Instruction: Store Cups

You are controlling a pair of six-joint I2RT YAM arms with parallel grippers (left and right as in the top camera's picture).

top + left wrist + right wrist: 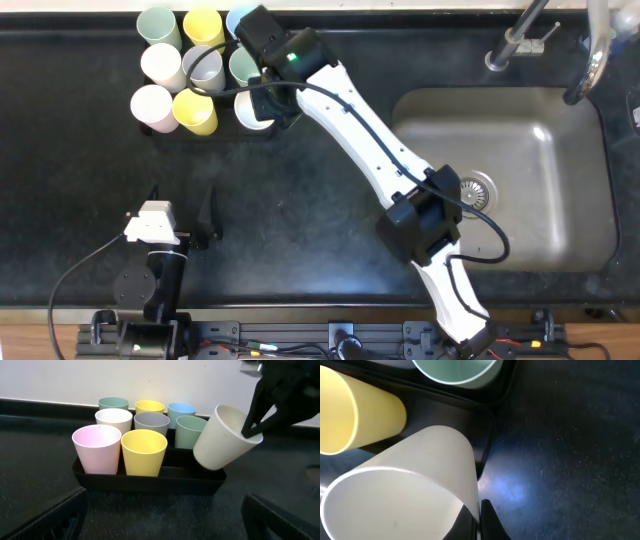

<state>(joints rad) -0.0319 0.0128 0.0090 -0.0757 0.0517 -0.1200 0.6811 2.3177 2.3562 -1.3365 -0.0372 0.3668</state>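
The right claw (252, 427) grips the rim of the cream plastic cup (225, 440), tilted over a corner of the black plastic tray (150, 482) (eight cups (144, 452) stand inside). The left claw (182, 205) hangs wide open, empty.

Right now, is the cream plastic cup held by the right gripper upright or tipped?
Tipped: the cream plastic cup leans, mouth angled sideways, pinched at its rim by the right gripper over the black tray corner.
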